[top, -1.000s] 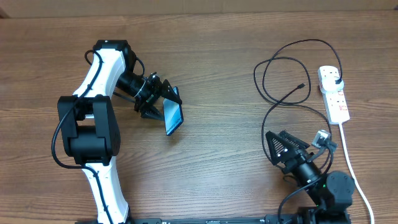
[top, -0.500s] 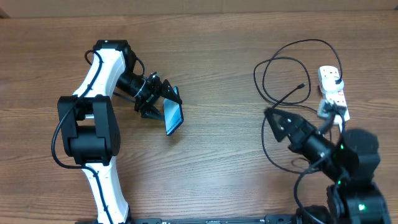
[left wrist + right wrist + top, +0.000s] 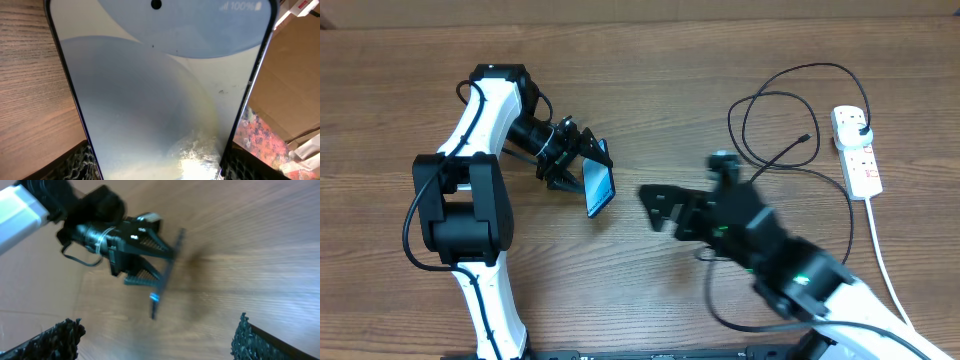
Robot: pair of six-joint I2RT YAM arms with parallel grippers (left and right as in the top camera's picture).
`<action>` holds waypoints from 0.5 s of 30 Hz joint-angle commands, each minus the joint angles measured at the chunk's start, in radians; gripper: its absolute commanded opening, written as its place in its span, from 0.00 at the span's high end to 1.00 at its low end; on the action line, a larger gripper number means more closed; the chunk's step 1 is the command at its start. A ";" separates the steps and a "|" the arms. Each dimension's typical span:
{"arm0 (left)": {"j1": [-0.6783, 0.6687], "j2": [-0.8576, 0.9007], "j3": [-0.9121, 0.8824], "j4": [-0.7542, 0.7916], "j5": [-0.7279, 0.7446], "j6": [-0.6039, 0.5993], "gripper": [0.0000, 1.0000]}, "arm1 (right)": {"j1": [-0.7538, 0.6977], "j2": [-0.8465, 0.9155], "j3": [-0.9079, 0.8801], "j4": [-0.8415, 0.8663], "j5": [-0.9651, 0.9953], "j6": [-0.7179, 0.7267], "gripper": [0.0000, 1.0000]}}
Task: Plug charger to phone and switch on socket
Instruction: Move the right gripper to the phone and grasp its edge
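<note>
Left pincer (image 3: 588, 170) clamps the phone (image 3: 601, 188) tilted at centre-left, while the wide-open, empty right pincer (image 3: 655, 208) faces it, the charger (image 3: 790, 150) lying behind at upper right.

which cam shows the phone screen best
Left wrist: the slim blue-screened smartphone fills the frame, screen facing the camera. Overhead shows the smartphone small and tilted; right wrist shows it edge-on and blurred.

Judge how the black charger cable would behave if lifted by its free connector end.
The charger lies in loose overlapping loops, so it is probably floppy: the tip would lift while the rest drags. It looks thin, so it is likely light. Its plug end sits in the socket, so a long pull may tug that strip.
</note>
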 commanded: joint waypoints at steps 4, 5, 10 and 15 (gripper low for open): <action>0.002 -0.006 0.026 -0.003 0.039 0.018 0.34 | 0.069 0.180 0.015 0.155 0.136 0.020 0.00; 0.002 -0.006 0.026 -0.003 0.039 0.018 0.34 | 0.068 0.212 0.015 0.187 0.132 0.019 0.00; 0.002 -0.006 0.026 -0.003 0.039 0.018 0.34 | 0.071 0.325 0.015 0.305 0.118 0.020 0.00; 0.002 -0.006 0.026 -0.004 0.039 0.017 0.34 | 0.098 0.414 0.015 0.379 0.119 0.020 0.00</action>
